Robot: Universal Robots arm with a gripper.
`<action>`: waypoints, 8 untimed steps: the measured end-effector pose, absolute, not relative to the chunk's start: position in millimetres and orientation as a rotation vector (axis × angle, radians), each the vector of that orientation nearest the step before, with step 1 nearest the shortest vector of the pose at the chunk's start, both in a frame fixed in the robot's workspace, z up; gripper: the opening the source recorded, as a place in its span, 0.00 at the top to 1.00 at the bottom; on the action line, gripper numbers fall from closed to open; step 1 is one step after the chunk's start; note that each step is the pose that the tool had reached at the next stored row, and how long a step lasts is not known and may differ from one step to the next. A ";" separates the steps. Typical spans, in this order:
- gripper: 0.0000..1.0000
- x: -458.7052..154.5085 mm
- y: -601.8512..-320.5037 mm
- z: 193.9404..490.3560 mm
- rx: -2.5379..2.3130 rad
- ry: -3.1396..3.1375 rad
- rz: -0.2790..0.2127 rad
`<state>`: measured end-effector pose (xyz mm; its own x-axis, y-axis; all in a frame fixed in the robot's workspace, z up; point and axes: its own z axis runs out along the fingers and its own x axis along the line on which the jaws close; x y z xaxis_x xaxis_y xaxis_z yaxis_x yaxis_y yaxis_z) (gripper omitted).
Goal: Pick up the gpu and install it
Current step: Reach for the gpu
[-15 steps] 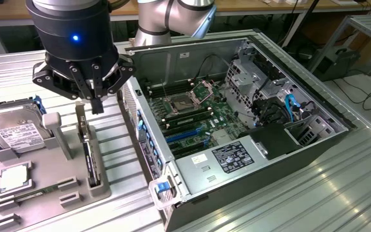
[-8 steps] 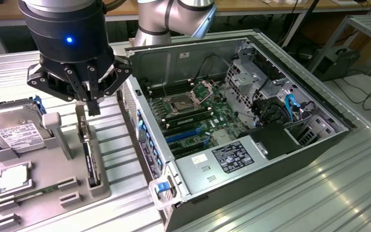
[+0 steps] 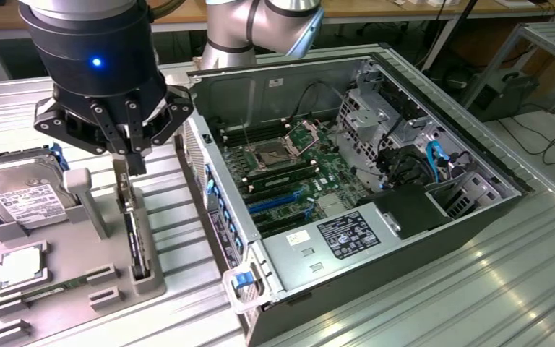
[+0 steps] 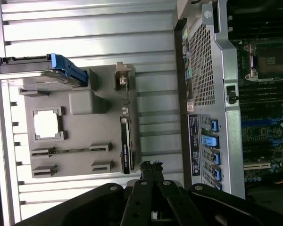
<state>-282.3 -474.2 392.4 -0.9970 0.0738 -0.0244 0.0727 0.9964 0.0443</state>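
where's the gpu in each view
Exterior view: gpu stands edge-on in the gray holder, at the exterior view's left of the pc case.
Wrist view: gpu edge-on in the same holder's slot, on its side nearest the pc case.
Shared landmark: the blue-railed hard drive.

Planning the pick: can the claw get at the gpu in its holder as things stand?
Probably yes: nothing lies over the gpu, standing edge-on in its grey holder, and the claw hangs above it, though shut.

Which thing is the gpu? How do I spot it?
Find the big open computer case, then the grey tray beside it. On the tray's side nearest the case, the gpu stands in a slot. It is a thin dark card on edge, while the hard drive is boxy.
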 end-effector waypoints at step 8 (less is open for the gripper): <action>0.89 -287.6 -477.1 392.2 0.114 3.113 0.068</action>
